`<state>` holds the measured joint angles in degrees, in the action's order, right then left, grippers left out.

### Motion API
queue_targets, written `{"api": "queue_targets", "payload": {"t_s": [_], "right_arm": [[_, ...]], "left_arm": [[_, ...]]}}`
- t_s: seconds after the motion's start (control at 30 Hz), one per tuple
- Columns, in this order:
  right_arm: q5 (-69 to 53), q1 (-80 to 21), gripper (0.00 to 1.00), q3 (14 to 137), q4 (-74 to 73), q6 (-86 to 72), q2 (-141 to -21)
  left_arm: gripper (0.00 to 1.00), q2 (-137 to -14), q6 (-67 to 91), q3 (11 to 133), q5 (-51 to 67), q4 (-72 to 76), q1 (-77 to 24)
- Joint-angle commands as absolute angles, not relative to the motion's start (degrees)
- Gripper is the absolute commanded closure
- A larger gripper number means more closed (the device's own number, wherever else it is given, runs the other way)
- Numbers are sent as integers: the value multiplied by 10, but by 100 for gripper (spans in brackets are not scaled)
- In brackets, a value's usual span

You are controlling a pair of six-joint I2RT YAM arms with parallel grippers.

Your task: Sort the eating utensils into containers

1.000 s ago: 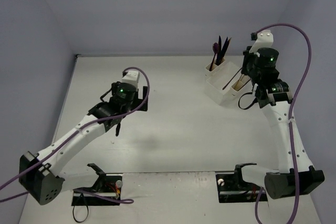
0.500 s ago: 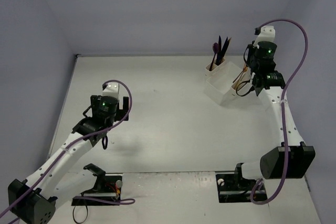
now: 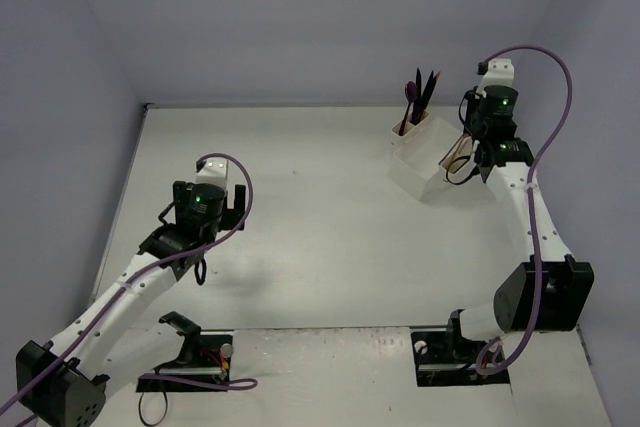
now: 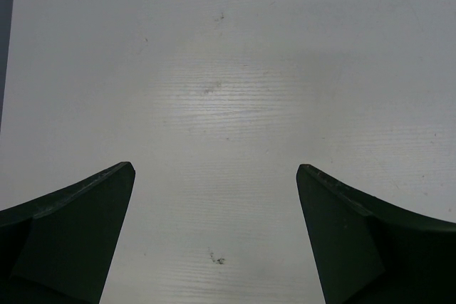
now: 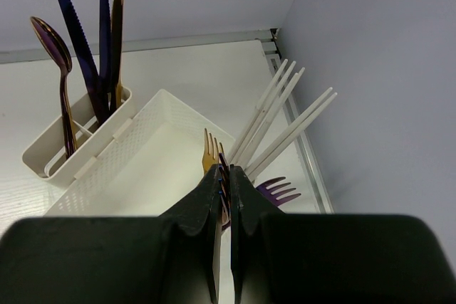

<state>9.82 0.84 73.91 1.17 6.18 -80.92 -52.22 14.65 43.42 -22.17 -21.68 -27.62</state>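
The white containers, a cup (image 5: 64, 161) joined to a larger tray (image 5: 135, 169), stand at the back right (image 3: 425, 179). A purple spoon (image 5: 53, 40), two purple knives (image 5: 78, 26) and a gold knife (image 5: 117, 19) stand upright in the cup. A gold fork (image 5: 210, 154), several white utensils (image 5: 285, 119) and a purple fork (image 5: 274, 190) lean at the organizer's right end. My right gripper (image 5: 226, 176) is above them, shut on a thin dark purple utensil (image 5: 225, 165) seen edge-on. My left gripper (image 4: 214, 169) is wide open over bare table (image 3: 203, 269).
The light table (image 3: 330, 237) is bordered by pale walls at the back and both sides. A metal rail (image 5: 303, 140) runs along the table's right edge beside the organizer. Black mounts with cables (image 3: 190, 352) sit at the near edge.
My left arm has pulled back toward the near left. My right arm has moved down over the organizer's right end. Both grippers kept their state.
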Motion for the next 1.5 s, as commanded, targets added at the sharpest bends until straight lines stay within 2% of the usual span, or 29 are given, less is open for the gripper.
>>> {"api": "queue_targets", "payload": {"t_s": [0.0,0.23,0.47,0.97,1.07,1.13,1.27,1.4,1.47], "right_arm": [[82,15,100,767,62,74,-765],[88,16,100,787,61,98,-738],[96,20,100,756,61,104,-724],[50,27,98,706,63,87,-802],[46,29,91,706,63,92,-822],[44,32,82,707,63,91,-829],[47,35,57,713,62,89,-843],[46,35,23,726,62,81,-821],[47,35,13,733,61,77,-799]], "left_arm": [[3,-519,134,441,-233,-176,-273],[3,-524,134,441,-229,-169,-272],[3,-525,133,442,-228,-168,-272],[3,-524,130,441,-225,-165,-272],[3,-524,129,441,-223,-163,-272],[3,-525,130,441,-222,-163,-272],[3,-522,130,441,-215,-161,-272],[3,-515,131,441,-216,-163,-272],[3,-510,131,441,-216,-163,-272]]}}
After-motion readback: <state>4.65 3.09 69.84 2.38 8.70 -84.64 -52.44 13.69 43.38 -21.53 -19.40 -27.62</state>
